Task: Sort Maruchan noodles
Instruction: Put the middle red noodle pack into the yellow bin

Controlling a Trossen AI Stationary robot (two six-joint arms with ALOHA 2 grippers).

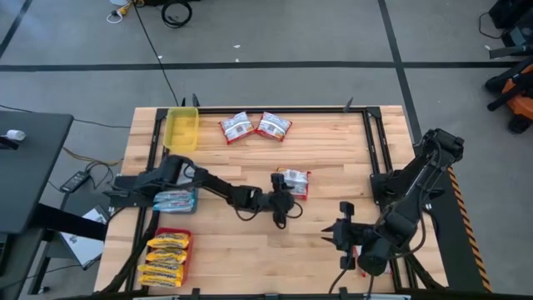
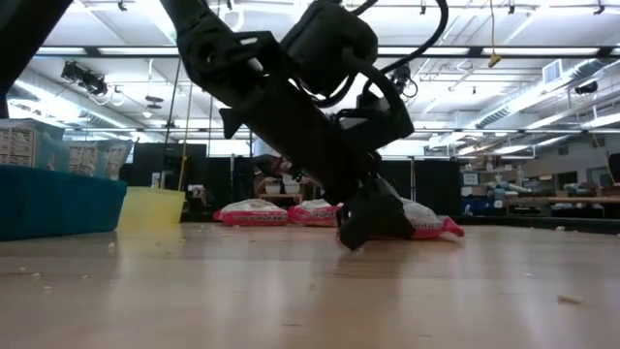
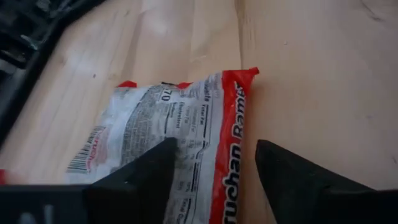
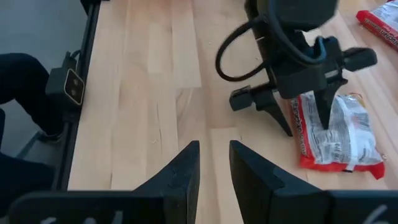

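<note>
One red-and-white crinkled plastic ramen packet (image 1: 295,182) decides the coming move: it lies directly under the left claw (image 1: 283,200), which reaches to mid-surface from the 9 o'clock side. The left wrist view shows the two dark fingers (image 3: 143,171) spread wide, straddling the packet's red edge strip, not yet closed on it. In the high view the packet lies at about 1 o'clock of the claw tips, its long axis running roughly 9 to 3. The left arm is plainly nearer; the right claw (image 1: 341,229) waits toward 4 o'clock, fingers narrowly parted, holding nothing.

The packet is a thin, glossy, slippery film, flat and squarish over a rigid noodle block. The pale wooden surface (image 1: 333,150) is smooth. Two similar red-and-white packets (image 1: 254,127) lie at 12 o'clock.
</note>
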